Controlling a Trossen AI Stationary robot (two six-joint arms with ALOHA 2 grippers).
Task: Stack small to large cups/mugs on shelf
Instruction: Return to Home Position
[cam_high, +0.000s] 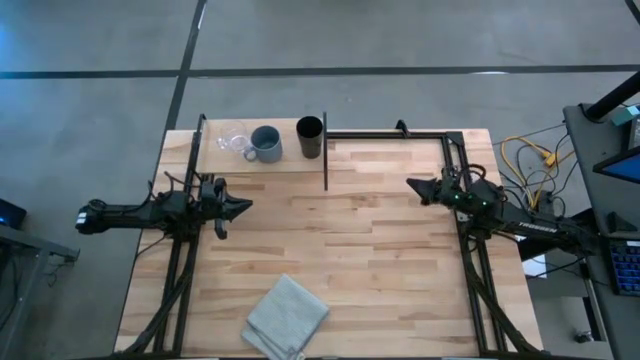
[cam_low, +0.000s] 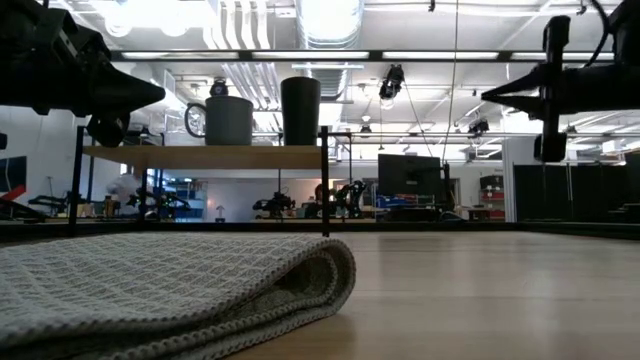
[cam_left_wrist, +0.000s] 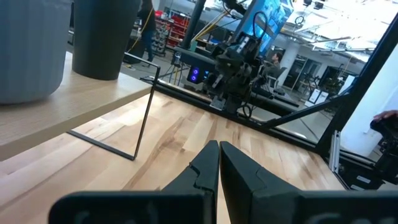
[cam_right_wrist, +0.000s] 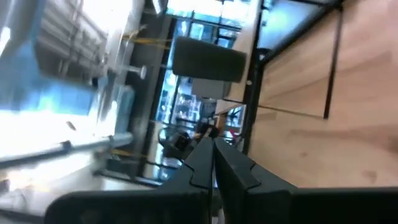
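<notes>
The shelf stands at the table's far left, a pale board on thin black uprights. Three vessels stand on it in a row on their bases: a clear glass cup, a blue-grey mug and a taller black cup. The low view shows the mug and the black cup side by side on the board. My left gripper is shut and level, nearer than the shelf, holding nothing. My right gripper is shut and level at the right, pointing toward the table's middle, also holding nothing.
A folded grey cloth lies at the table's near edge, large in the low view. Black frame rails run along the far edge and down both sides. Cables lie off the table's right side. Bare wood lies between the grippers.
</notes>
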